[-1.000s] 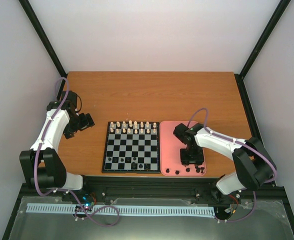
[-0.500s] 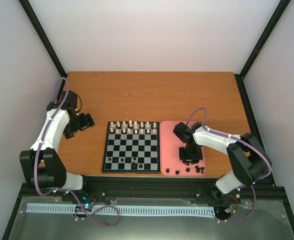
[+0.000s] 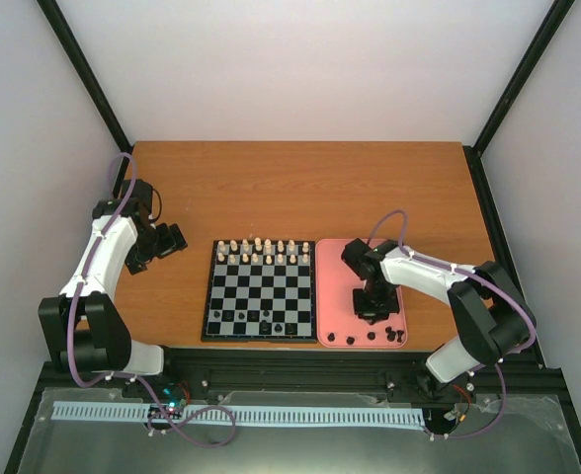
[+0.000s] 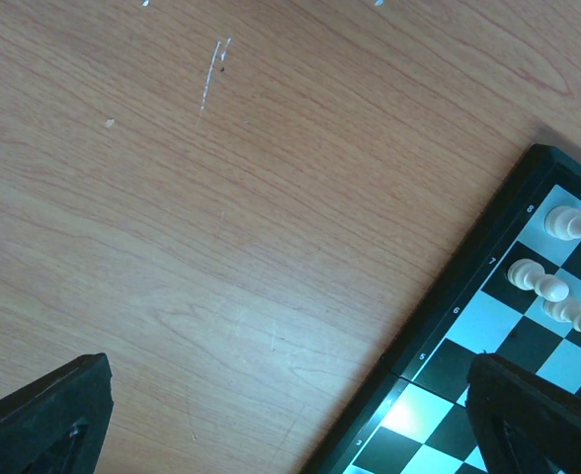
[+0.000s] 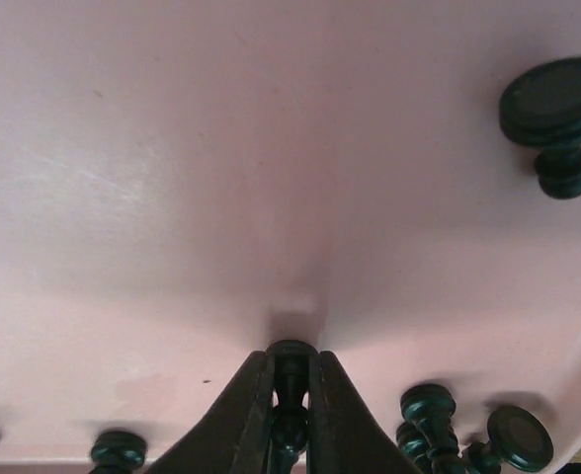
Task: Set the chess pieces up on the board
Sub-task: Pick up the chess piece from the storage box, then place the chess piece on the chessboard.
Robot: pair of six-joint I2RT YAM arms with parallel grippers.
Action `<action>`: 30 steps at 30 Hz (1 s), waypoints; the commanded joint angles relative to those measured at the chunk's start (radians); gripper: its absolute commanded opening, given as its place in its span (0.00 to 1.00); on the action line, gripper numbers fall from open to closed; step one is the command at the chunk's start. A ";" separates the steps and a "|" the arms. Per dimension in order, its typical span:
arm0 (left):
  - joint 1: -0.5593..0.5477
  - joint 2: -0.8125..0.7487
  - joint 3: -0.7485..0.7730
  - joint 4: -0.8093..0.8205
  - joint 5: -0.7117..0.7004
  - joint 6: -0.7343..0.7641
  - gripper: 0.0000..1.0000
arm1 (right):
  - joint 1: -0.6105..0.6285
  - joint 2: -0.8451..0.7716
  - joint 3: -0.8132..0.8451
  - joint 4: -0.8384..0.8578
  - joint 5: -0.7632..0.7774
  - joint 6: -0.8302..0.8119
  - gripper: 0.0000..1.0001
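Down at the near edge of the pink tray [image 3: 330, 286], a loose row of black chess pieces [image 3: 372, 336] sits along the rim. At least one is tipped over: the right wrist cam shows a toppled piece [image 5: 552, 114] lying on its side, off to the right.

Just behind that row, the right gripper [image 3: 373, 310] points down into the tray. The wrist view makes it pretty clear that both fingers [image 5: 246, 400] are pinched tight on a single black piece [image 5: 290, 357], gripping it around its upper part. Can't tell if its base is resting on the tray or just off it, since that bit is hidden.

Right beside the tray on the left is the board [image 3: 208, 296]. A few black pieces [image 3: 263, 317] stand on its nearest rows, around the middle, and the cream-white pieces [image 3: 261, 252] fill the two far rows.

Further back, well off to the left of the board, the left gripper [image 3: 168, 240] hangs over the bare wooden table [image 3: 300, 183]. Its fingers are spread wide apart with nothing between them. Its wrist cam only catches the board's corner and a few white pieces.
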 commanded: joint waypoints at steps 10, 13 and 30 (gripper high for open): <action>-0.008 -0.044 -0.003 0.000 0.007 0.010 1.00 | 0.050 0.010 0.217 -0.084 0.032 0.011 0.06; -0.008 -0.054 -0.009 -0.003 0.007 0.012 1.00 | 0.050 0.003 0.182 -0.072 0.023 0.016 0.05; -0.008 -0.044 -0.004 0.003 0.018 0.020 1.00 | 0.059 0.057 0.242 -0.052 -0.026 -0.031 0.05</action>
